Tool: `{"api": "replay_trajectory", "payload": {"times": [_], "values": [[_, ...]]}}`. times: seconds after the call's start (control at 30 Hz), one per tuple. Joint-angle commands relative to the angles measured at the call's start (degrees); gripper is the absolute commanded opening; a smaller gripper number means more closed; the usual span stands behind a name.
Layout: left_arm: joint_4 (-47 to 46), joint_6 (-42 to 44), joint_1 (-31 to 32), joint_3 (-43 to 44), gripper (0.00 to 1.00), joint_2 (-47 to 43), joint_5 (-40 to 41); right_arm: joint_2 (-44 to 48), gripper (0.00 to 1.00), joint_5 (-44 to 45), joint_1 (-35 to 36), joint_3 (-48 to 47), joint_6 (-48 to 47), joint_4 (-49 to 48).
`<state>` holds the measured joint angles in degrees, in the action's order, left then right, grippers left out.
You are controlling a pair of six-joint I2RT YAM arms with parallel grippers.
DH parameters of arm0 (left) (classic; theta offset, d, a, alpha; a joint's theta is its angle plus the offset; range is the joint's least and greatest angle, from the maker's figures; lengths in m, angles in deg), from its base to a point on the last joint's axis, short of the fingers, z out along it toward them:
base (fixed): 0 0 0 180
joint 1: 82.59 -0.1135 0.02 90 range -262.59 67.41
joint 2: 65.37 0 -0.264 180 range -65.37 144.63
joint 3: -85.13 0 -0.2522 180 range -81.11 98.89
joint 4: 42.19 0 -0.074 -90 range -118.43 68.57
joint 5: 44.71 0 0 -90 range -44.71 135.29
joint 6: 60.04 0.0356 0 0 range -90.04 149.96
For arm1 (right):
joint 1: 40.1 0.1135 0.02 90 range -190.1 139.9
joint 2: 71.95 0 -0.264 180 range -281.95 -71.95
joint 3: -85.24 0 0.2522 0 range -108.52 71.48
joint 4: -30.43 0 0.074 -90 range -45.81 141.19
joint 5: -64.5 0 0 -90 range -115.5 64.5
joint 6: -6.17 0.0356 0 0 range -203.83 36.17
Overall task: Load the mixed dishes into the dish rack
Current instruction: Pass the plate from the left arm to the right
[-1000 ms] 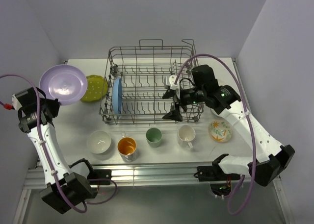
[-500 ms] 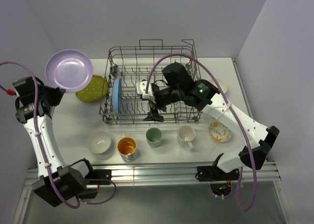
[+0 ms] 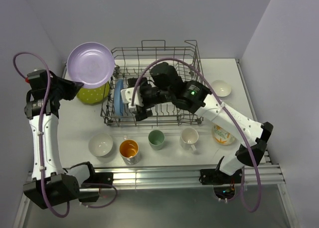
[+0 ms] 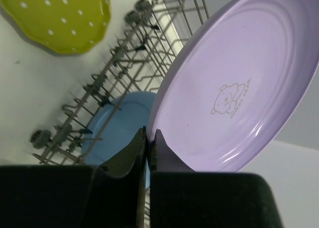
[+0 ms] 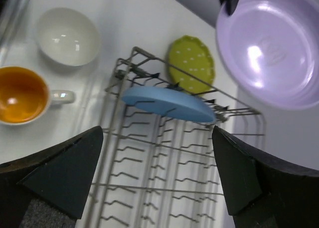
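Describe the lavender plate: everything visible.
The lavender plate is round, glossy and plastic-looking, with a shallow well, a raised rim and a faint bear print at its centre. It hangs tilted in the air, its rim pinched by the left gripper, over the yellow-green plate beside the left end of the dish rack.

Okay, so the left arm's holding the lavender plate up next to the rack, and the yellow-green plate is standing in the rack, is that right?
Not quite. The left tool does hold the lavender plate up next to the rack, but the one standing in the rack is the blue plate. The yellow-green plate lies on the table just left of the rack. The top external view shows this.
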<state>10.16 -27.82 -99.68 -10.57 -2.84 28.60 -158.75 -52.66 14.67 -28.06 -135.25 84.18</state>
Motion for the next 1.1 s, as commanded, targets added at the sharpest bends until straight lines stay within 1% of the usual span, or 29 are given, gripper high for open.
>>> {"api": "replay_trajectory", "payload": {"times": [0.0,0.07,0.1,0.13,0.2,0.33,0.43,0.5,0.53,0.67,0.8,0.9,0.97,1.0,1.07], "values": [[-3.87,-3.12,3.89,1.09,0.0,-0.38,-1.6,-3.09,0.97,12.1,4.64,-4.77,-8.42,-3.6],[-3.52,-4.09,6.96,0.56,0.0,-0.12,-1.77,-4.07,0.97,16.94,7.19,-4.52,-13.6,-5.35],[-3.61,-5.05,7.76,0.3,0.0,-0.12,-1.86,-4.77,0.97,21.75,9.64,-4.08,-15.19,-5.97],[-3.69,-5.5,9.33,0.12,0.0,-0.21,-1.94,-5.04,0.97,24.23,10.79,-2.86,-18.42,-6.84],[-3.52,-6.03,11.09,-0.14,0.0,-0.12,-2.38,-5.48,0.97,30.2,12.99,-0.84,-20.82,-10.27],[-2.47,-5.86,12.6,-0.23,0.0,-0.29,-3.44,-5.83,0.96,32.08,13.35,0.23,-23.54,-11.95],[-1.68,-5.68,13.39,-0.76,0.0,-1.17,-3.61,-5.57,0.94,34.18,13.35,3.39,-25.57,-13.7],[-1.5,-5.77,14.0,-1.55,0.0,-1.61,-3.96,-5.57,0.93,36.29,13.35,6.01,-26.45,-17.39],[-1.32,-5.59,14.27,-1.72,0.0,-1.79,-3.88,-5.66,0.9,38.3,13.35,6.81,-27.32,-18.88],[-0.97,-5.41,15.23,-3.04,0.0,-2.4,-3.88,-6.27,0.88,41.82,13.35,8.84,-29.17,-24.41],[-0.8,-5.77,16.37,-3.31,0.0,-3.28,-3.79,-6.71,0.87,43.94,13.18,10.95,-31.28,-27.77],[-0.8,-6.03,16.64,-3.66,0.0,-3.81,-3.7,-7.06,0.84,44.65,12.74,11.57,-31.72,-29.17],[-0.71,-6.12,16.82,-4.01,0.0,-3.99,-3.88,-7.24,0.79,45.17,12.56,12.01,-32.07,-29.79],[-0.71,-6.12,18.56,-4.1,0.0,-4.25,-3.97,-7.41,0.77,45.17,12.3,12.53,-32.25,-29.97],[-0.62,-6.21,19.1,-4.1,0.0,-4.43,-3.97,-7.41,0.74,44.65,12.04,13.15,-32.08,-29.88]]}}
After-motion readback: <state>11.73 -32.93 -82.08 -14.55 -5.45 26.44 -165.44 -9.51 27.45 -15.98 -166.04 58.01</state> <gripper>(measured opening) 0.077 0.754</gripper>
